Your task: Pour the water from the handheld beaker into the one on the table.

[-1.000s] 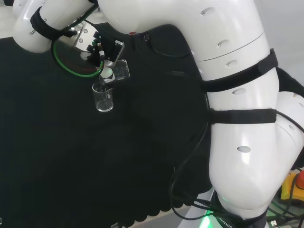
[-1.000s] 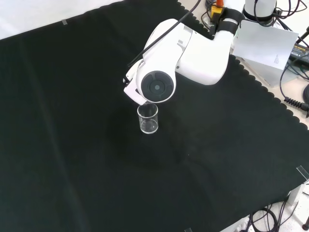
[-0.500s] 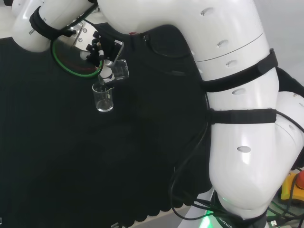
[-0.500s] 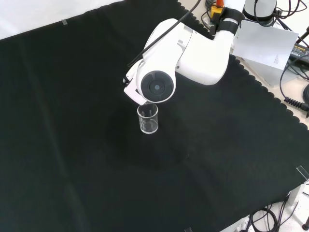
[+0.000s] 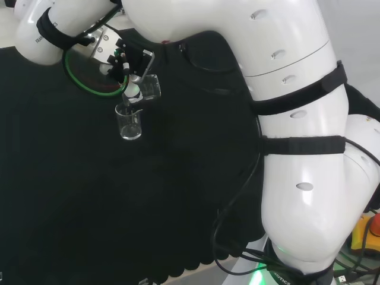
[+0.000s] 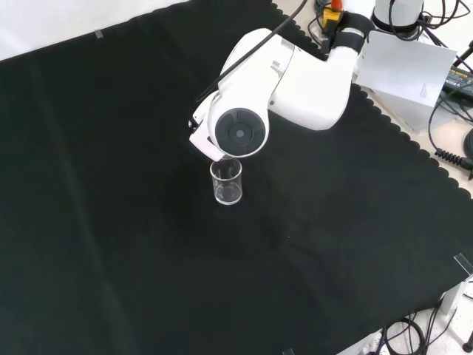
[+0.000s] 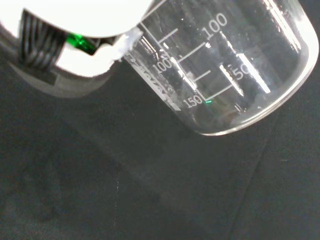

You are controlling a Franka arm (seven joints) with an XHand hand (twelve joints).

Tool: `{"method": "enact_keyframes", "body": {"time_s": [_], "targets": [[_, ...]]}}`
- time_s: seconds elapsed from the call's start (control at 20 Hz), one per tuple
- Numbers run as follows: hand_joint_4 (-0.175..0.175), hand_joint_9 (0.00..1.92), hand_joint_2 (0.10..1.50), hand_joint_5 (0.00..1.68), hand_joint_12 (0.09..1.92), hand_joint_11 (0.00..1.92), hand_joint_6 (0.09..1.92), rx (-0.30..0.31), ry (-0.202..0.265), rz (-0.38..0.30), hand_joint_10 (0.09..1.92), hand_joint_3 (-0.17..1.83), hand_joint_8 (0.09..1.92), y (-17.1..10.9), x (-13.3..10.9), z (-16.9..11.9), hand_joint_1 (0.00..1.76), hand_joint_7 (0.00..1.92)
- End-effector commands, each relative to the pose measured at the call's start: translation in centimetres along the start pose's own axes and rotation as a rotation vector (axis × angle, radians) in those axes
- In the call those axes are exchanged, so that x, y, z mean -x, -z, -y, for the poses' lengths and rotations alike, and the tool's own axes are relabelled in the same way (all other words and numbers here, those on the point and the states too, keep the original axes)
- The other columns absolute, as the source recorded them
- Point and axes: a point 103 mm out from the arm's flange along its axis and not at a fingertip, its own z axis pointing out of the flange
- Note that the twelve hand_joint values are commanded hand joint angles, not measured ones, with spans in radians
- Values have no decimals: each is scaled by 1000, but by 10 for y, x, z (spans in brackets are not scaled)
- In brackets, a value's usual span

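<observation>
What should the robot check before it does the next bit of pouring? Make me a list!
1. The hand has its fingers curled round the clear glass held beaker: ok.
2. The held beaker is tipped over, its lip pointing down toward the clear glass beaker on the black cloth: ok.
3. The beaker on the cloth stands upright: ok, seen in the head view and the front view.
4. The held beaker's lip sits right above the standing beaker's mouth: looks ok in the head view.
5. Water left in the held beaker: cannot tell.
6. No spill on the black cloth: cannot tell.
</observation>
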Motion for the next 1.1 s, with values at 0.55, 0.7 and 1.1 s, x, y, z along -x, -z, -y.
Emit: {"method": "enact_keyframes", "body": {"time_s": [0.55, 0.7, 1.1], "targets": [[-55, 1664, 717, 1271, 658, 1401, 635, 25, 12, -44, 263, 555, 87, -1, 5, -3, 1175, 1712], [-56, 1663, 717, 1271, 658, 1401, 636, 50, 12, -81, 265, 555, 87, -4, 9, -2, 1175, 1712], [-56, 1661, 717, 1271, 658, 1400, 636, 139, 24, -222, 269, 555, 87, -10, 22, 1, 1175, 1712]]}}
